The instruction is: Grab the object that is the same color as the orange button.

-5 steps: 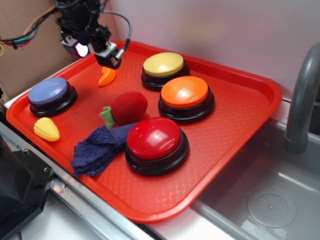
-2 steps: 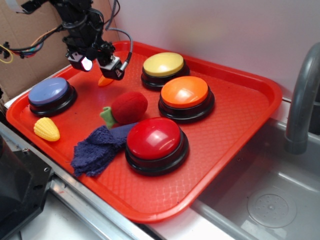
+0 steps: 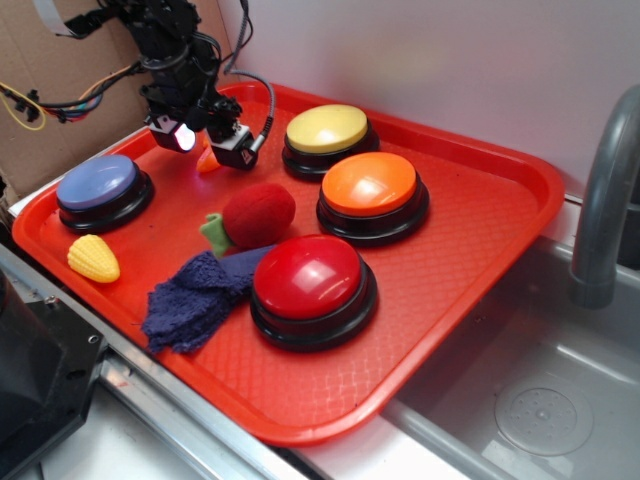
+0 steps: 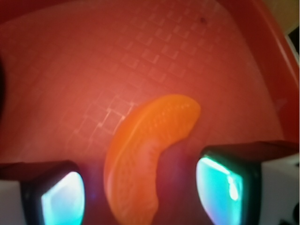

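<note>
Nearest the camera on the red plastic tray (image 3: 470, 300) sits a big dome button with a glossy red top (image 3: 312, 283), and a crumpled dark blue knitted cloth (image 3: 192, 295) touches its left side. A small yellow toy corn (image 3: 93, 258) lies near the tray's left edge. Behind the cloth rests a red plush strawberry with a green stem (image 3: 252, 217), with the large glossy orange dome button on a black base (image 3: 370, 192) to its right and a blue-topped button (image 3: 99, 189) to its left. Farther back is the yellow-topped button (image 3: 327, 137). At the far left my gripper (image 3: 208, 145) is low over the tray, spread wide, grasping nothing. The small glossy orange curved plastic toy (image 4: 145, 152) lies on the tray between my fingers (image 4: 234, 180), apart from both; nothing else crowds it.
</note>
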Controlling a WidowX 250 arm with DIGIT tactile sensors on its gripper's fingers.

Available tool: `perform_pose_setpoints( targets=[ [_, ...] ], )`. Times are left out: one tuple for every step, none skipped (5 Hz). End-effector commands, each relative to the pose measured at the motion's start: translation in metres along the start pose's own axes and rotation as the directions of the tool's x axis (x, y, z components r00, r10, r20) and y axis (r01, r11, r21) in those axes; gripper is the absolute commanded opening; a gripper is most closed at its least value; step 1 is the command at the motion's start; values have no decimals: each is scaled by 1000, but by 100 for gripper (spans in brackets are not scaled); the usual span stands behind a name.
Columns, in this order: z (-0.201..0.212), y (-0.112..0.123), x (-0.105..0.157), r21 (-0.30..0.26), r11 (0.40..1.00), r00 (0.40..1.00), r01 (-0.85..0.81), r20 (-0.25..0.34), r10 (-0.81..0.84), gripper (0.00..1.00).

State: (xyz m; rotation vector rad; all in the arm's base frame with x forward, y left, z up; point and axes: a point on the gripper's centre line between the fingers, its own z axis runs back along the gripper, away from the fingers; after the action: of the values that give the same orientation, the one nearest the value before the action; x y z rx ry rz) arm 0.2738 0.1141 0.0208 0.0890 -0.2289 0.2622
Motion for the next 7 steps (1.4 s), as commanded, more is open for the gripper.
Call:
perform_pose_setpoints(
  targets=[
    [8,8,13,10,1000,999,-28,43,28,54],
    [8,8,10,-13,998,997,-55,61,56,0],
    [8,10,10,-25,998,996,-60,63,61,0],
    [8,10,10,-26,998,996,-59,62,60,0],
    [7,9,11,-24,998,997,-58,48,59,0],
    [23,4,16,-35,998,997,-55,53,57,0],
    [51,-2,18,-54,998,997,-42,70,45,0]
  ],
)
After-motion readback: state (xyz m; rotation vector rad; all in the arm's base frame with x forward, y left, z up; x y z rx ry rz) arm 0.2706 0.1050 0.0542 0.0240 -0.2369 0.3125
